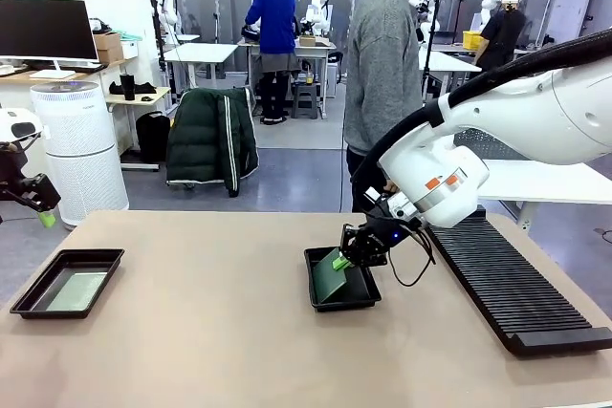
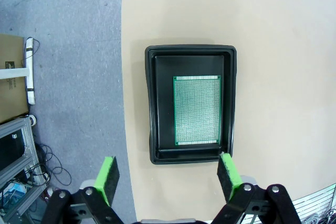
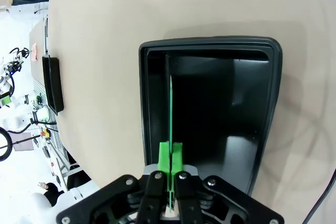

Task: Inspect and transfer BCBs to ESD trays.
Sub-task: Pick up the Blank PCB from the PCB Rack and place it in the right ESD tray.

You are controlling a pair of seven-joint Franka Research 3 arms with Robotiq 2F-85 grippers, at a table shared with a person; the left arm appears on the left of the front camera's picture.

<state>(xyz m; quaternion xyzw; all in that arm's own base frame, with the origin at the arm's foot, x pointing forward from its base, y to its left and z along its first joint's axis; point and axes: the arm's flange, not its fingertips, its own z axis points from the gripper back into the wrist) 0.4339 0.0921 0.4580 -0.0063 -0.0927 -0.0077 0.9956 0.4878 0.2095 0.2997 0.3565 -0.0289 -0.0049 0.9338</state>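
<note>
Over at the right side of the table (image 1: 210,332), the right gripper (image 1: 341,260) has its fingers (image 3: 164,157) clamped on the upper edge of a BCB (image 1: 331,280), holding the green board tilted on edge inside the middle ESD tray (image 1: 368,299). From the wrist camera the board reads as a thin green line (image 3: 170,108), its plane running along the tray's long axis and sitting nearer one long wall. A black slotted rack (image 1: 516,284) lies just to the right of that tray.

At the left edge, a second ESD tray (image 2: 152,103) holds another BCB (image 2: 197,109) lying flat, its long axis matching the tray's, set toward one long wall. The left gripper (image 2: 168,176) hangs above it with fingers wide apart, holding nothing.
</note>
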